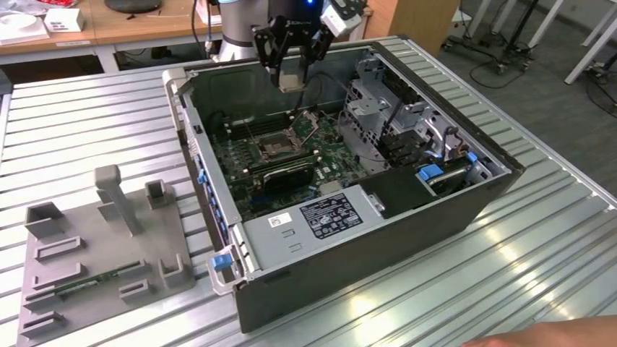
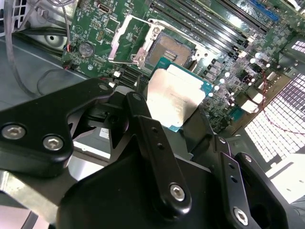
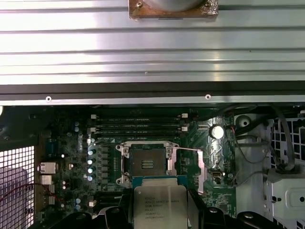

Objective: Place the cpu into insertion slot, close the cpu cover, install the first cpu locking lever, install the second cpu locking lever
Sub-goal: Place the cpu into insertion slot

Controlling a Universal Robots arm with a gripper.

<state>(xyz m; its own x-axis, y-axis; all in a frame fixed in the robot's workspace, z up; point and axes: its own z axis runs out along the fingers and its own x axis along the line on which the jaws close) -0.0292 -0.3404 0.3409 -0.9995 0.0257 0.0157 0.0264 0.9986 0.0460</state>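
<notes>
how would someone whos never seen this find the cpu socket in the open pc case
Look inside the open computer case at the green motherboard on its floor. Near the board's middle, below the pincer holding the cpu, sits the insertion slot. It is square and dark with a silver rim, unlike the long narrow black memory slots beside it.

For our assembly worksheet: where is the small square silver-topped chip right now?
In the exterior view, the black tool grips the silver-topped square chip in the air above the dark silver-rimmed socket.
</notes>
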